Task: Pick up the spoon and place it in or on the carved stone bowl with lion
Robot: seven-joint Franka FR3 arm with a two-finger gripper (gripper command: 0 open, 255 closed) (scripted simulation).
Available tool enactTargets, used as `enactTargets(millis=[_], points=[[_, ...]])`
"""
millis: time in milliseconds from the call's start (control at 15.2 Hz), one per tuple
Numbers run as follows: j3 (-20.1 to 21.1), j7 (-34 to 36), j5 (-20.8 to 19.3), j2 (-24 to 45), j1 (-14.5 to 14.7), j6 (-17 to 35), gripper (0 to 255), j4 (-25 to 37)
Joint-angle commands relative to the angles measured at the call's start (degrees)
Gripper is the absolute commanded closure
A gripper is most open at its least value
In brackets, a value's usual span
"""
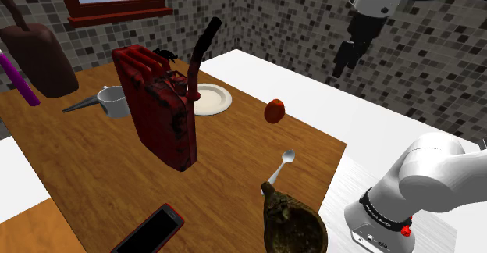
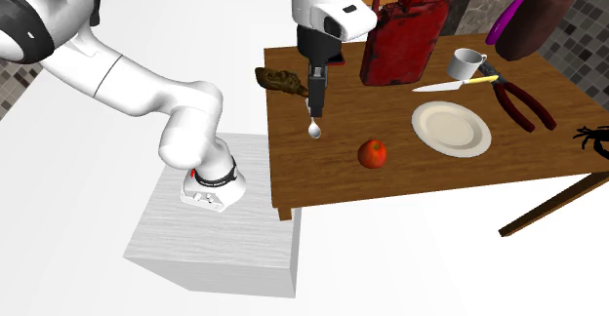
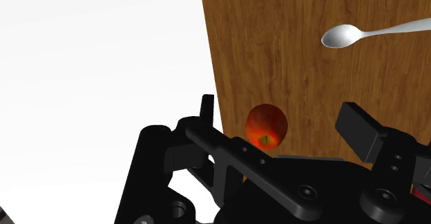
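The spoon (image 1: 286,158) is a light metal one lying flat on the wooden table (image 1: 94,173), its handle pointing toward the bowl. The spoon (image 3: 345,34) also lies beyond the apple in the wrist view. The carved stone bowl (image 1: 294,223) is dark brown and stands at the table's near corner by the stand; it shows as the bowl (image 2: 283,80) in the second exterior view. My gripper (image 1: 343,59) hangs high above the table's edge, open and holding nothing. In the wrist view my gripper (image 3: 283,115) has its fingers apart over the apple. From the second exterior view my gripper (image 2: 315,95) hides the handle of the spoon (image 2: 313,129).
A red apple (image 1: 274,111) lies between spoon and white plate (image 1: 211,99). A tall red jerry can (image 1: 160,107) stands mid-table. A cup (image 1: 115,101), knife (image 2: 444,85), pliers (image 2: 517,98), brown bag (image 1: 39,56) and a phone (image 1: 152,232) also occupy the table.
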Motion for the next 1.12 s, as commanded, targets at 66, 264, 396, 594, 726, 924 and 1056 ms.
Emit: enactTargets(millis=[66, 264, 396, 594, 726, 924, 1056], points=[[0.41, 0.33, 0.48, 0.02, 0.37, 1.11, 0, -1.58], [1.70, 1.29, 1.99, 0.37, 1.56, 4.53, 0, -6.09], [2.59, 1.90, 3.06, 0.87, 2.44, 6.90, 0, -8.90], [4.00, 2.78, 4.76, 2.04, 3.87, 10.62, 0, -12.81], [4.97, 3.34, 5.97, 3.14, 4.91, 13.22, 0, -15.19], [6.51, 4.12, 7.89, 5.31, 6.58, 17.34, 0, -18.41], [7.57, 4.60, 9.24, 7.13, 7.78, 20.24, 0, -20.31]])
